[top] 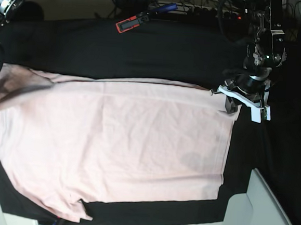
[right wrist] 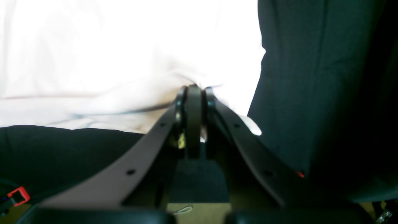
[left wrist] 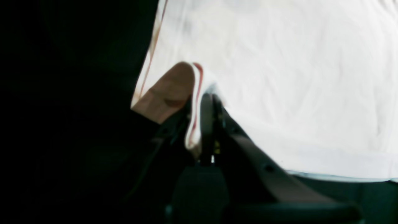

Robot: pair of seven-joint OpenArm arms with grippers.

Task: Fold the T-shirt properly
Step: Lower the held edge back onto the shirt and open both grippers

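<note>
I hold the pink T-shirt (top: 121, 147) by 2 corners, left gripper (left wrist: 203, 96) and right gripper (right wrist: 193, 88) both pinching cloth; next I let go of them both.

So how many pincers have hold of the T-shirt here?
2. The left pincer is shut on the T-shirt at its far corner on the base view's right. The right pincer is shut on the edge on that view's left, nearly out of frame there.
</note>
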